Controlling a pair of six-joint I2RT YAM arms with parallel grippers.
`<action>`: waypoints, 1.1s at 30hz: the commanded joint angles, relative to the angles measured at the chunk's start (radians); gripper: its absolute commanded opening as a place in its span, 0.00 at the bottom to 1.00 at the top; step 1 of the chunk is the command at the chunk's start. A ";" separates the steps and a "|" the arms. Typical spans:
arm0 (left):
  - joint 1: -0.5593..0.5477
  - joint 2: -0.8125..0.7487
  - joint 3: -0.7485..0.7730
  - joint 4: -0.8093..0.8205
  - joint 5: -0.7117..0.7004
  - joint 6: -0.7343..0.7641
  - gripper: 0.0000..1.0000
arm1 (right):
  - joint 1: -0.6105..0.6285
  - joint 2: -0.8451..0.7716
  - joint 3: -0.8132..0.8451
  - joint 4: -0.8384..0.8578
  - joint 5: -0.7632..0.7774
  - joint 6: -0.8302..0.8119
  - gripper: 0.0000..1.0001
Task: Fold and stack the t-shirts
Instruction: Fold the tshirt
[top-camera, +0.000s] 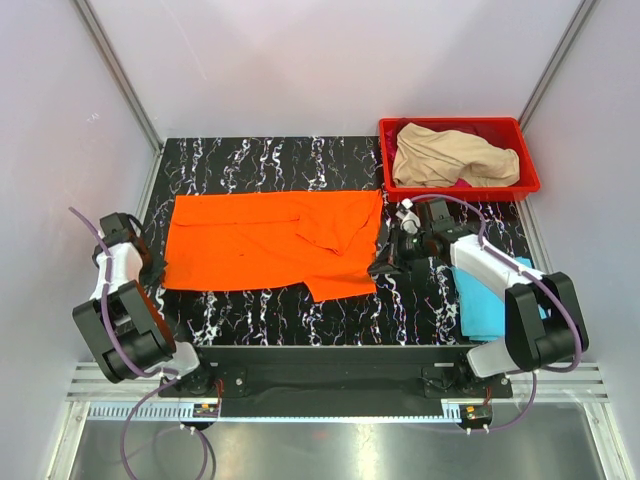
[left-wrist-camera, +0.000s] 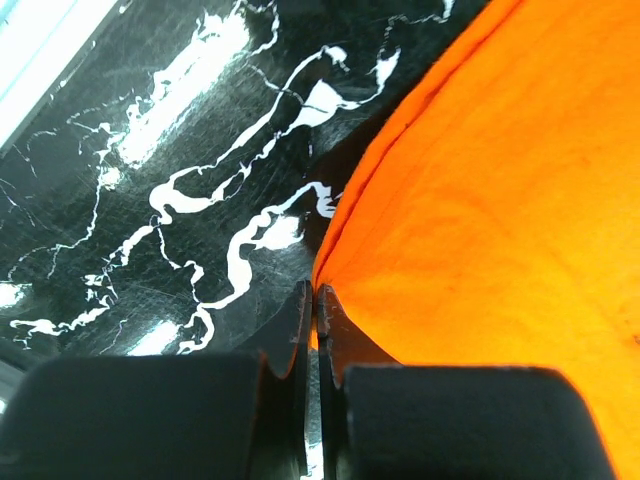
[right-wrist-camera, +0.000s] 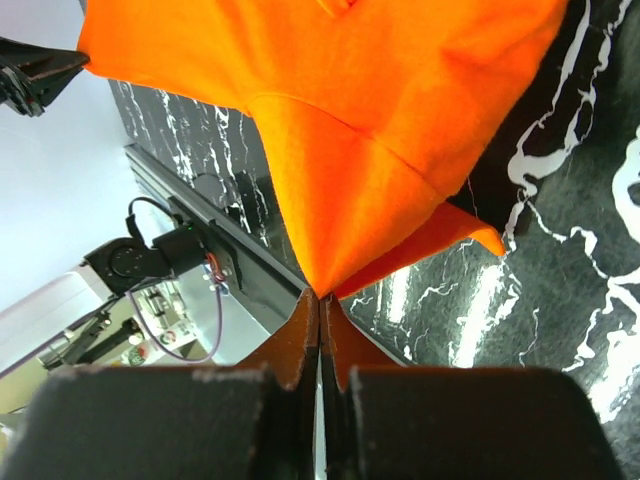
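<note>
Top external view shows me the bright orange cloth t-shirt (top-camera: 260, 240) lying spread out in the middle of the frame. Its right part is folded over and bumpy. On the left wrist view, my left gripper (left-wrist-camera: 312, 305) has its two fingers pressed together, and they pinch the left edge of this shirt low on the table. A thin bit of orange shows between them. On the right wrist view, my right gripper (right-wrist-camera: 320, 300) is squeezed tight on a pointed corner of the same shirt, at the shirt's lower right side. The cloth fans out from that pinch.

A light blue cloth t-shirt (top-camera: 487, 305) lies flat in the lower right of the top view, partly under my right arm. A beige cloth t-shirt (top-camera: 450, 155) sits crumpled in the red plastic bin (top-camera: 528, 172) in the upper right. A bit of magenta cloth (top-camera: 463, 184) peeks out under the beige one. Everything rests on the black table with white marble lines (top-camera: 270, 160).
</note>
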 joint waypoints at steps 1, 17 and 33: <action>-0.013 -0.033 0.058 0.005 -0.024 0.040 0.00 | -0.016 -0.064 -0.008 0.026 -0.035 0.040 0.00; -0.031 -0.004 0.037 0.046 0.014 0.032 0.00 | -0.028 0.081 -0.181 0.409 0.023 0.068 0.06; -0.034 0.019 0.040 0.052 0.031 0.038 0.00 | -0.027 0.088 -0.238 0.457 0.031 0.072 0.38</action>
